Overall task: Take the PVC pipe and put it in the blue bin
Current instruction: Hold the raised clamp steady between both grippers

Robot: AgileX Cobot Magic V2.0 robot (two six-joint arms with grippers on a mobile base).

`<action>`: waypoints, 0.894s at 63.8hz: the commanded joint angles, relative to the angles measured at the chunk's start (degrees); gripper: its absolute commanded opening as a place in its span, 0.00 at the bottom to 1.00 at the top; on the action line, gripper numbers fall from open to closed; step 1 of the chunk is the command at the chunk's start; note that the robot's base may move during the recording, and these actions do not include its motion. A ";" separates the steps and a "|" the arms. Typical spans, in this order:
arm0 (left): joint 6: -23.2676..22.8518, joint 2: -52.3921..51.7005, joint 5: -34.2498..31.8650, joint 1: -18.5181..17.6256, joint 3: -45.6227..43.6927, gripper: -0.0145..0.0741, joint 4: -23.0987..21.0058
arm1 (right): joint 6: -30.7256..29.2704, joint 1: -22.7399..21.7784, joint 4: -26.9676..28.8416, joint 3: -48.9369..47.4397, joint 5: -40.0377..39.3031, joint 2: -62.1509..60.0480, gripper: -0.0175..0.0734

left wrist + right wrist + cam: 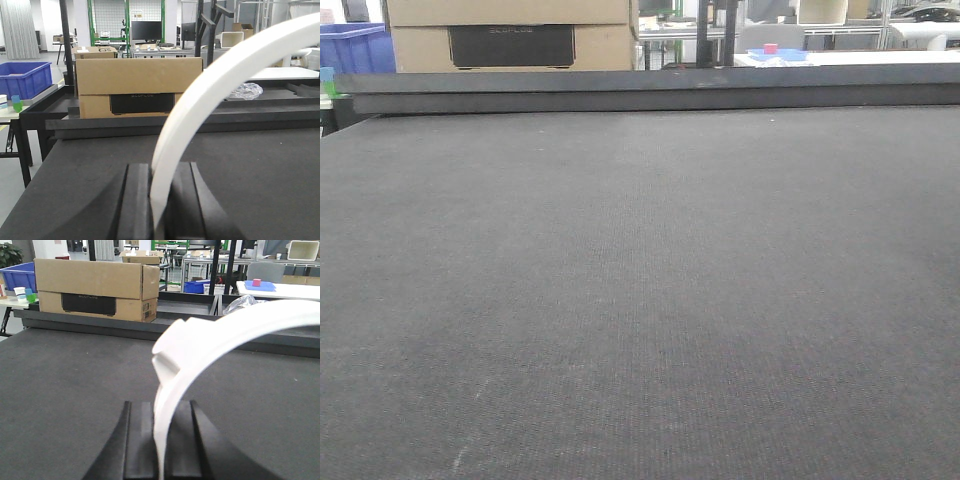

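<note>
Item: PVC pipe [215,80], 1 white arched strip.
Location: lower end clamped in left gripper [161,200], above desk [260,165].
Note: right gripper [161,440] clenches a similar white arc [215,330]; cannot tell if it is the same piece.
Handling, judged: light, stiff, smooth, may pivot. Grip the flat end.

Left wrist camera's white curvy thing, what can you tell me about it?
The white curved piece looks like smooth, matte plastic, a flat band bent into an arch. Its lower end is pinched between the left gripper's two black fingers. From there it sweeps up and to the right, out of the picture, so its far end is unseen. Nothing but the fingers is seen touching it.
</note>
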 commanded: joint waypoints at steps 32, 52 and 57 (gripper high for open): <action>-0.45 -0.23 -1.84 -0.46 -0.43 0.04 -0.21 | -0.34 0.17 -0.65 -0.07 -1.74 -0.19 0.01; -0.45 -0.23 -1.84 -0.46 -0.43 0.04 -0.21 | -0.34 0.17 -0.65 -0.07 -1.74 -0.19 0.01; -0.45 -0.23 -1.84 -0.46 -0.43 0.04 -0.21 | -0.34 0.17 -0.65 -0.07 -1.74 -0.19 0.01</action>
